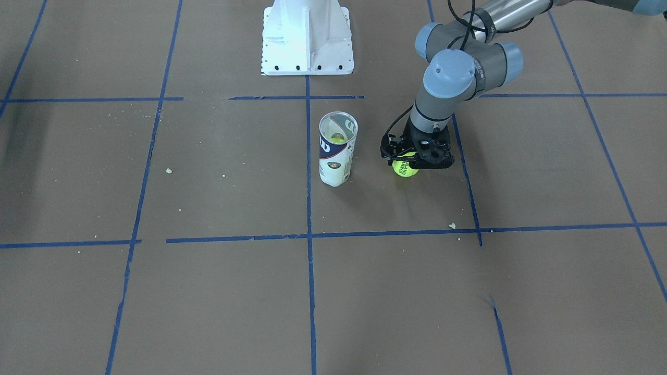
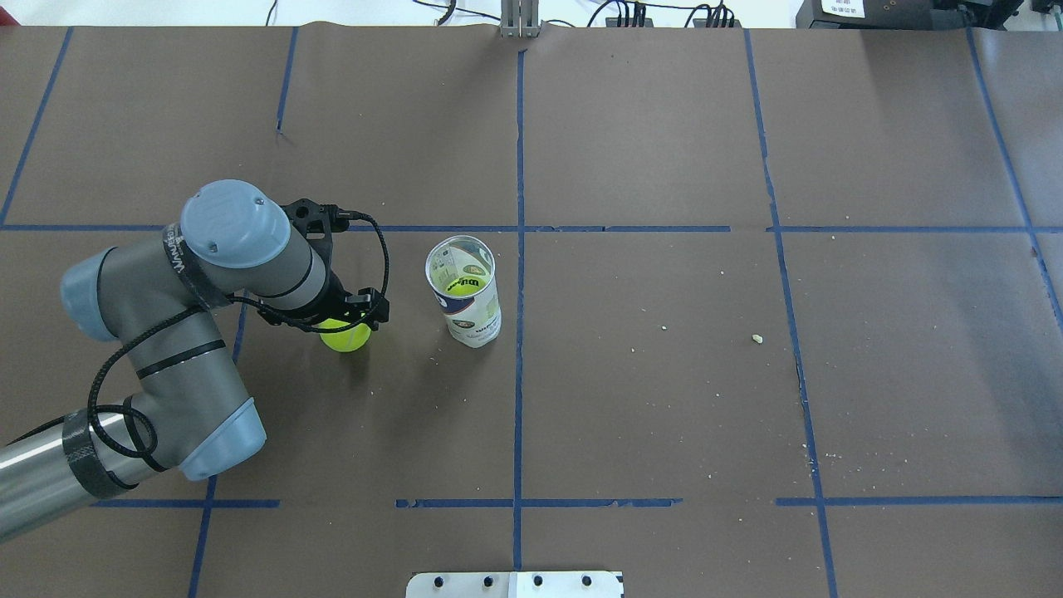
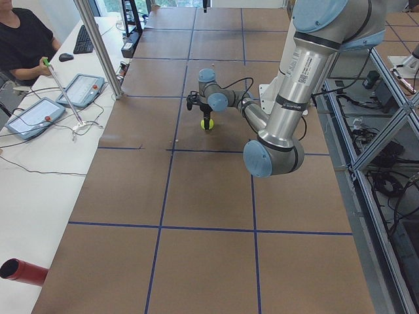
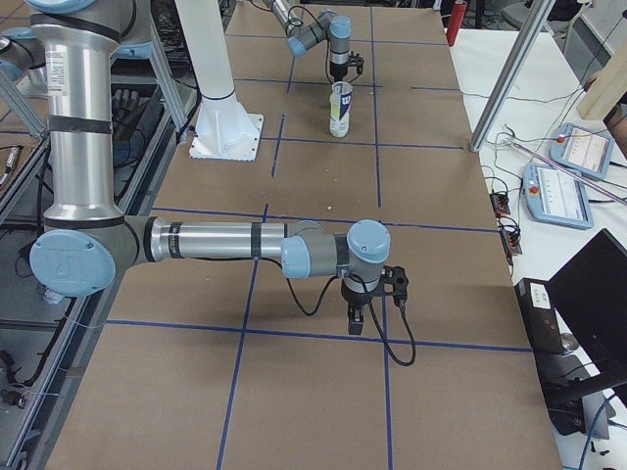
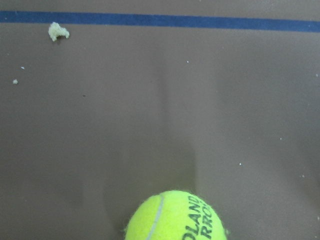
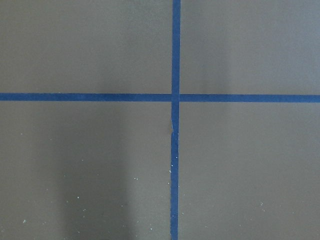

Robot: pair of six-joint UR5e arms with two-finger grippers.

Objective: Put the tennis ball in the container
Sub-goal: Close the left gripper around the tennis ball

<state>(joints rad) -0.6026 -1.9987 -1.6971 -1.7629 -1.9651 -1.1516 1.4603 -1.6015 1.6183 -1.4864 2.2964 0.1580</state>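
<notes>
The tennis ball (image 1: 403,169) (image 2: 345,338) is yellow-green with black lettering and sits low over the brown table, right of the container in the front view. My left gripper (image 1: 411,160) (image 2: 350,324) comes down on it from above, and its jaws are open. The left wrist view shows the ball (image 5: 175,217) at the bottom edge, with no fingers in view. The container (image 1: 337,156) (image 2: 470,311) stands upright one ball-width away, with another yellow ball (image 2: 465,285) inside. My right gripper (image 4: 357,321) hangs over bare table far off; I cannot tell whether it is open or shut.
The white robot pedestal (image 1: 307,36) stands behind the container. Small crumbs (image 1: 452,225) (image 2: 756,338) lie on the table. Blue tape lines (image 6: 175,97) grid the table. An operator's desk with tablets (image 3: 39,114) runs along the far side.
</notes>
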